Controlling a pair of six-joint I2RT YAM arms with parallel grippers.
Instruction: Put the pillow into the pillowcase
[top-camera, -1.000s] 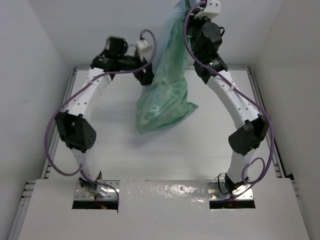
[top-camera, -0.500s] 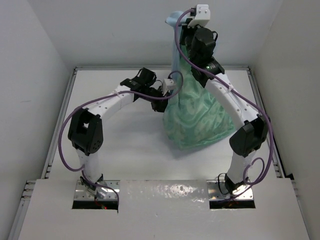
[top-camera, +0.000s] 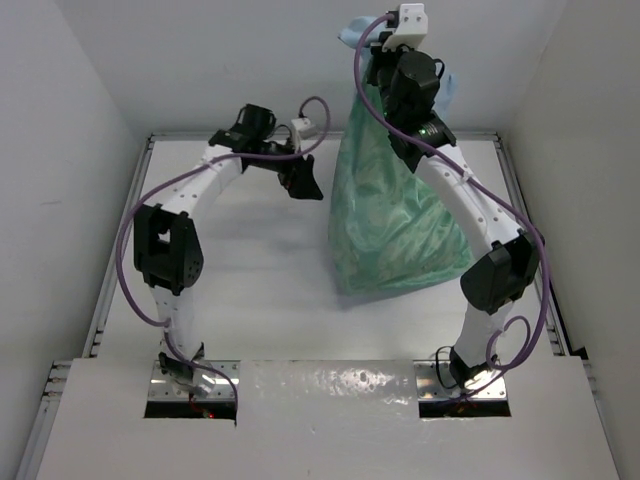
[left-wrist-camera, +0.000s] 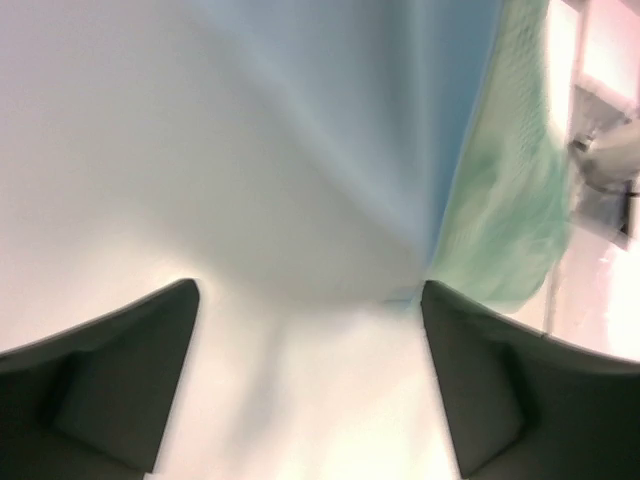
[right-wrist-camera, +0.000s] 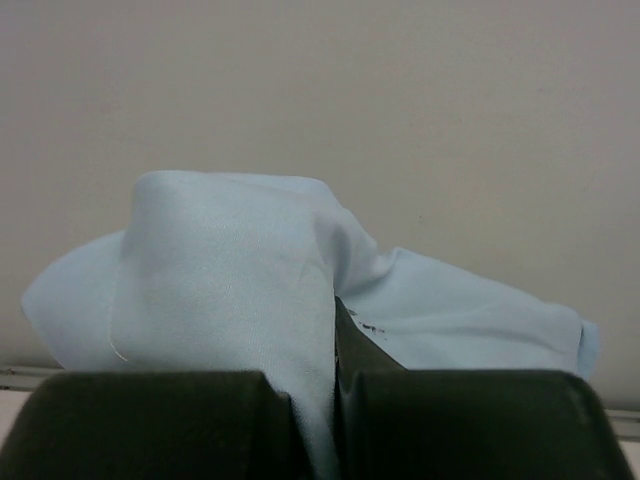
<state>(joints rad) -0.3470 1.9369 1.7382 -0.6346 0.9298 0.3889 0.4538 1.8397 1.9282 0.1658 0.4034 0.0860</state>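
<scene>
Pillowcase hung upright at the back right of the table, narrow at the top, wide and bulging at the bottom, lower end resting on the tabletop. Sea-green face with pale scroll pattern turned toward the overhead camera. Light blue cloth bunched at the very top, spilling to either side of the grip. Wrinkled and puffed through the lower half; contents not visible in any view.

Top bunch pinched in the right gripper, fingers closed tight on a fold of the blue cloth, seen close in the right wrist view against a plain pale wall. Right arm reared up high: elbow low near the right edge of the table, forearm climbing toward the back, crossing in front of the pillowcase's right side.

Left gripper just left of the pillowcase's upper part, apart from it in the overhead view, pointing down and right. Fingers spread well apart, nothing between them; blurred blue and green cloth ahead in the left wrist view. Left arm arched from its base at the near left, elbow raised, forearm reaching back and inward.

Purple cables looped along both arms. White tabletop, metal rails along the side edges, plain white walls at back and sides, white panel across the near edge around the two bases.
</scene>
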